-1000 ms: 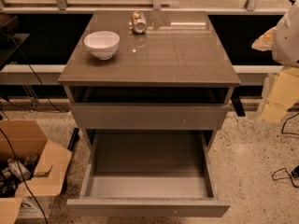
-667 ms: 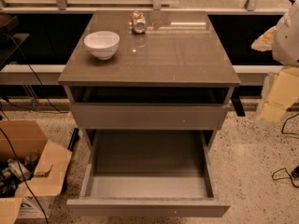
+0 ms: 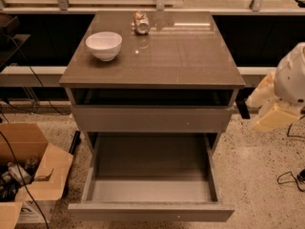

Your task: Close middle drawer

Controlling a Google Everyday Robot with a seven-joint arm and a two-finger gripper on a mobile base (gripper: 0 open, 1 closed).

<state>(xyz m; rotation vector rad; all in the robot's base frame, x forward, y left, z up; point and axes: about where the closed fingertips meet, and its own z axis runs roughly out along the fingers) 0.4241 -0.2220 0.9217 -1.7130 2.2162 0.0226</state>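
Nothing has moved: the middle drawer (image 3: 151, 175) stands pulled fully out, empty. The gripper (image 3: 276, 116) hangs right of the cabinet (image 3: 162, 56), well apart; open or closed, I cannot tell. The drawer seems light and stiff; push its flat front at the middle.

You see a glossy, smooth cabinet top (image 3: 181, 56) mirroring lights; the middle drawer (image 3: 152, 190) looks matt, its floor smooth. The bowl (image 3: 104, 45) is glazed white, the can (image 3: 141, 22) shiny metal, the box (image 3: 43, 171) plain cardboard. The gripper (image 3: 275, 117), at the right edge beside the cabinet, looks matt beige.
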